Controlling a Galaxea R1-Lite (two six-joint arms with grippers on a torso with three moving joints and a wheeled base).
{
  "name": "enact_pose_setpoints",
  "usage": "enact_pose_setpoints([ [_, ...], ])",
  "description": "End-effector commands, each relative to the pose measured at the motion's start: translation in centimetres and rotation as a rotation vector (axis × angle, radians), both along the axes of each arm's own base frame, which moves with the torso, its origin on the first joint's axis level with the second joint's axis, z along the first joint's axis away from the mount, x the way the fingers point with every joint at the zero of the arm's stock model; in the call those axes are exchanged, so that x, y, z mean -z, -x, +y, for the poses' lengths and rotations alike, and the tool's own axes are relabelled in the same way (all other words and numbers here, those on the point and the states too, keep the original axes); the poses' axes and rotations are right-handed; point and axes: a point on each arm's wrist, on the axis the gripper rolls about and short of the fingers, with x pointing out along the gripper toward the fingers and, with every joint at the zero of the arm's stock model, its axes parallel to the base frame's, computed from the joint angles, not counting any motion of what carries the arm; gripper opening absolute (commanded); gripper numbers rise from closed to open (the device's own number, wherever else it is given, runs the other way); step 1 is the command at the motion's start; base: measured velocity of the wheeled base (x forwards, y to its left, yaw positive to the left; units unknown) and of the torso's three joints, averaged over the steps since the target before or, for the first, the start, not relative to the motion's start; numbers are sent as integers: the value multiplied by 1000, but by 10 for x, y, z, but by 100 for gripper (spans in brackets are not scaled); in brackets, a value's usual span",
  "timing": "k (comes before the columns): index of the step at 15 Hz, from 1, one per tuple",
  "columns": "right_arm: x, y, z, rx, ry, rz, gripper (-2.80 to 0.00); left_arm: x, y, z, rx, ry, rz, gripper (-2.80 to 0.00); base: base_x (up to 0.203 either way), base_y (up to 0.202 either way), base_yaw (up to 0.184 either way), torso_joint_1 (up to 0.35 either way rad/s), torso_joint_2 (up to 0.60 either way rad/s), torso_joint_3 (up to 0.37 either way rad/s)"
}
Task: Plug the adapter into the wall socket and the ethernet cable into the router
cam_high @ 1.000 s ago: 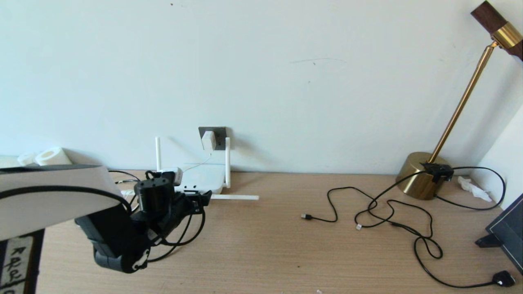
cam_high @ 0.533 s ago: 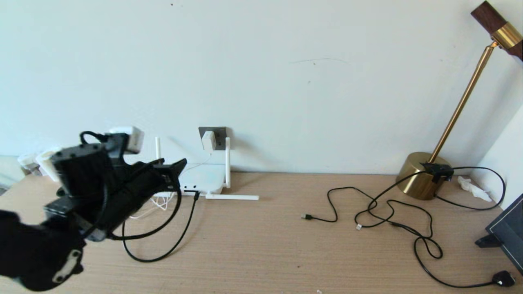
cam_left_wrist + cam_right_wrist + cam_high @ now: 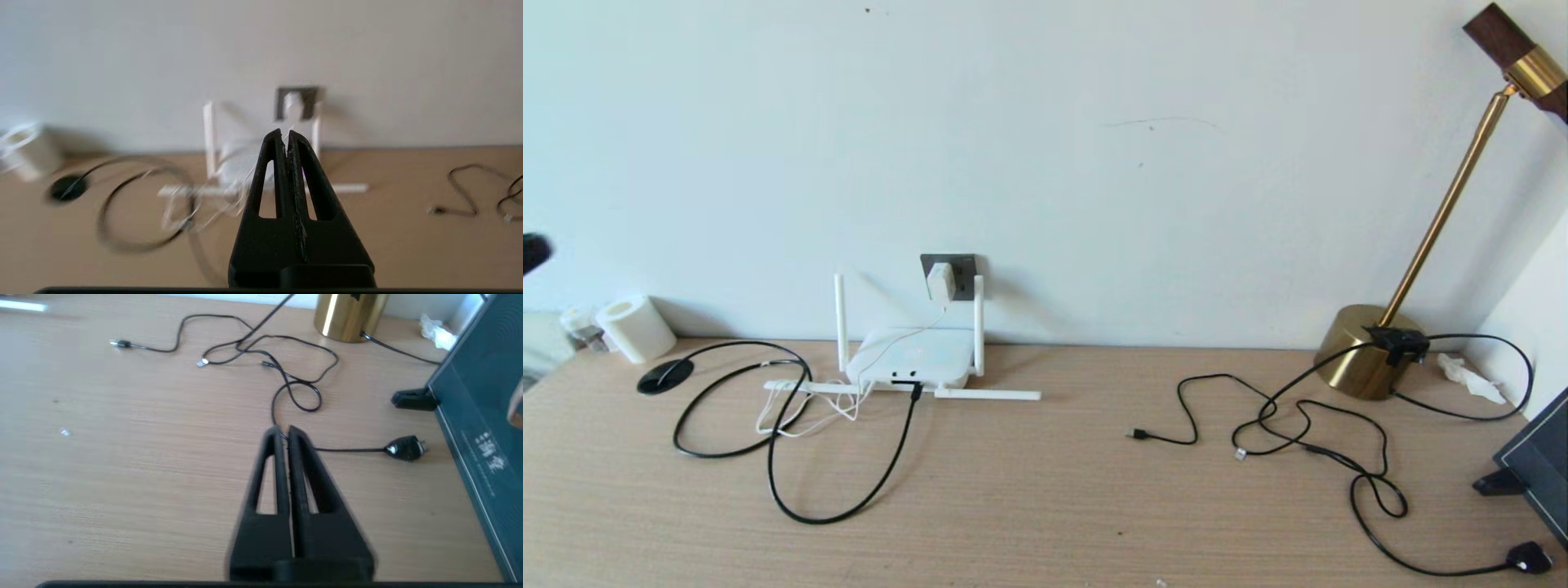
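Note:
The white adapter point(image 3: 940, 280) sits in the dark grey wall socket point(image 3: 960, 266), and its thin white cord drops to the router point(image 3: 913, 358). That flat white router lies below the socket, two antennas upright and two flat. The black ethernet cable point(image 3: 817, 516) loops over the table, its tip point(image 3: 916, 391) at the router's front edge. My left gripper point(image 3: 284, 132) is shut and empty, held back from the router point(image 3: 241, 165) and facing the socket point(image 3: 310, 96). My right gripper point(image 3: 284, 432) is shut and empty above the table at the right.
Thin black cords point(image 3: 1298, 425) sprawl across the right half, ending in a black plug point(image 3: 1529, 558). A brass lamp base point(image 3: 1360, 351) stands at the back right, with a dark panel point(image 3: 1539, 461) at the right edge. A white roll point(image 3: 635, 328) stands at the back left.
My left arm has pulled back to the left and almost out of the head view, away from the router. The ethernet cable stays behind with its tip at the router.

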Motion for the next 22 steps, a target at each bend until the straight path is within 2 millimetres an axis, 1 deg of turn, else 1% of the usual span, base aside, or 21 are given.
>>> enact_pose_setpoints([
  [1, 0, 0, 0, -1, 1, 3, -280, 41, 101, 25, -116, 3, -19, -280, 0, 0, 0, 0, 0, 0],
  [2, 0, 0, 0, -2, 3, 2, -280, 68, 115, 24, -177, -10, 11, -280, 0, 0, 0, 0, 0, 0],
  [3, 0, 0, 0, -1, -1, 1, -280, 104, 116, 22, -197, -40, 83, -280, 0, 0, 0, 0, 0, 0],
  [4, 0, 0, 0, 0, -10, 2, -280, 143, 116, 20, -177, -70, 151, -280, 0, 0, 0, 0, 0, 0],
  [5, 0, 0, 0, 2, -13, 0, -280, 176, 111, 17, -126, -95, 219, -280, 0, 0, 0, 0, 0, 0],
  [6, 1, 0, 0, 2, -17, 3, -280, 205, 106, 15, -45, -116, 278, -280, 0, 0, 0, 0, 0, 0],
  [7, 0, 0, 0, 2, -18, 0, -280, 223, 103, 12, 23, -115, 289, -280, 0, 0, 0, 0, 0, 0],
  [8, 0, 0, 0, 2, -18, 3, -280, 229, 102, 11, 35, -106, 279, -280, 0, 0, 0, 0, 0, 0],
  [9, 0, 0, 0, 0, -8, 2, -280, 230, 101, 12, 10, -114, 266, -280, 0, 0, 0, 0, 0, 0],
  [10, 0, 0, 0, 0, -7, 1, -280, 226, 98, 12, 11, -139, 203, -280, 0, 0, 0, 0, 0, 0],
  [12, 0, 0, 0, 0, -9, 2, -280, 229, 89, 11, 21, -162, 74, -280, 0, 0, 0, 0, 0, 0],
  [13, 0, 0, 0, 0, -10, 2, -280, 228, 89, 11, 26, -162, 50, -280, 0, 0, 0, 0, 0, 0],
  [15, 0, 0, 0, 1, -15, 2, -280, 232, 89, 11, 31, -102, 102, -280, 0, 0, 0, 0, 0, 0],
  [18, 0, 0, 0, 2, -13, 2, -280, 231, 88, 13, -26, 31, 82, -280, 0, 0, 0, 0, 0, 0],
  [22, 0, 0, 0, 2, -19, 2, -280, 231, 88, 13, -27, 19, 83, -280, 0, 0, 0, 0, 0, 0],
])
